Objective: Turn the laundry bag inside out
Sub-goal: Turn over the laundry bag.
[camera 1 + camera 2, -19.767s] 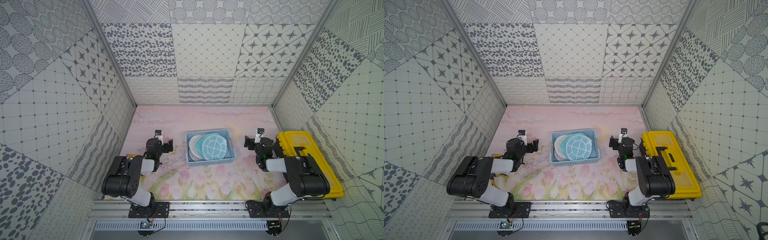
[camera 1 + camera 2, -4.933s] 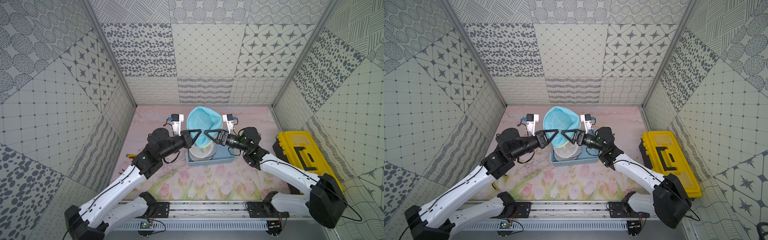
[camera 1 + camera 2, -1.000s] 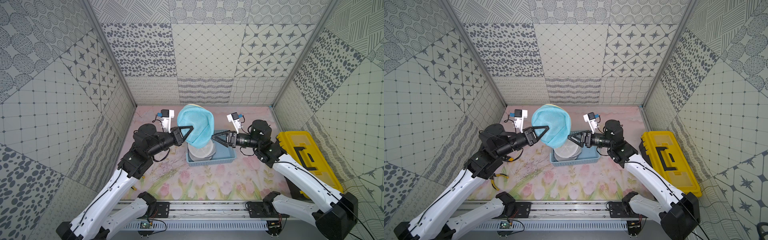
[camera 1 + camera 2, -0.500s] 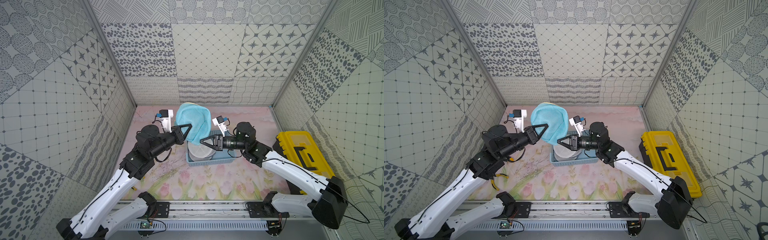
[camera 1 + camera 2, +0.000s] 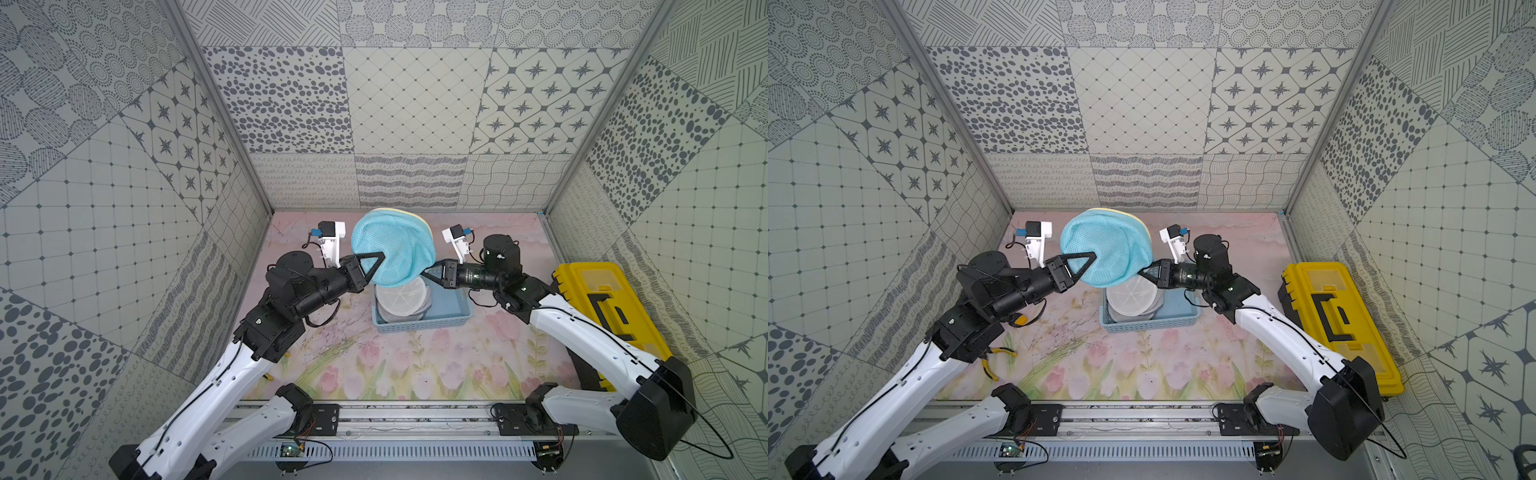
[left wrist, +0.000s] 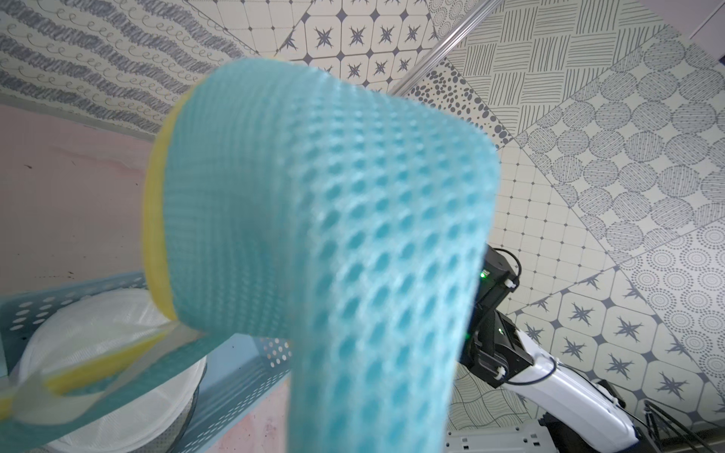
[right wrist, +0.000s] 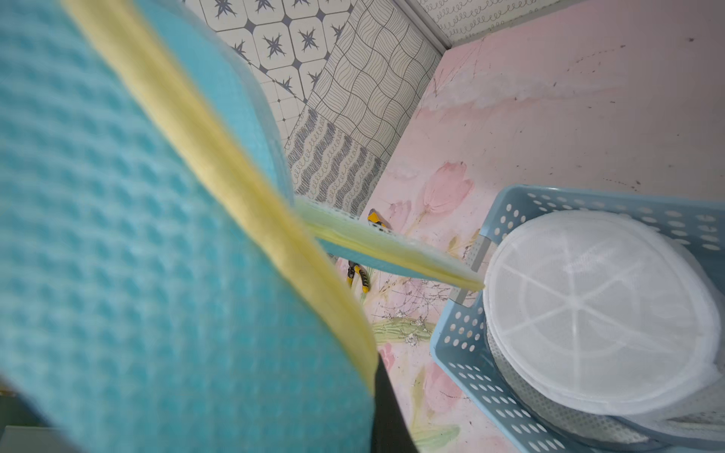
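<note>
holding, item one: laundry bag (image 5: pixel 395 245) (image 5: pixel 1104 249), turquoise mesh with a yellow trim (image 6: pixel 157 219), raised in the air between my two arms, over the left half of the basket (image 5: pixel 461 309) and clear of the mat (image 5: pixel 395 365). in both top views it bulges as a rounded dome with the trim showing along its far edge.

item two: left gripper (image 5: pixel 379 261) (image 5: pixel 1090 257), pressed together on the bag's left side, pinching a fold of mesh. the left wrist view is mostly filled by blurred mesh close to the lens.

item three: right gripper (image 5: pixel 426 273) (image 5: pixel 1142 272), closed as well, its tip at the bag's lower right edge, pinching the cloth there. in the right wrist view the trim runs across the mesh down to one black finger (image 7: pixel 384 412).

item four: basket, pale blue, perforated walls, standing on the mat under the bag. it holds a stack of white mesh discs (image 5: pixel 401 296) (image 7: pixel 588 306) at its left end.

item five: toolbox (image 5: pixel 598 286) (image 5: pixel 1329 299), yellow with a black handle, lid down, at the mat's right edge, well apart from the basket, beside my right arm.

item six: pliers (image 5: pixel 992 361), yellow-handled, lying on the mat under my left arm.

item seven: mat, pink, printed with tulips, covering the floor.
</note>
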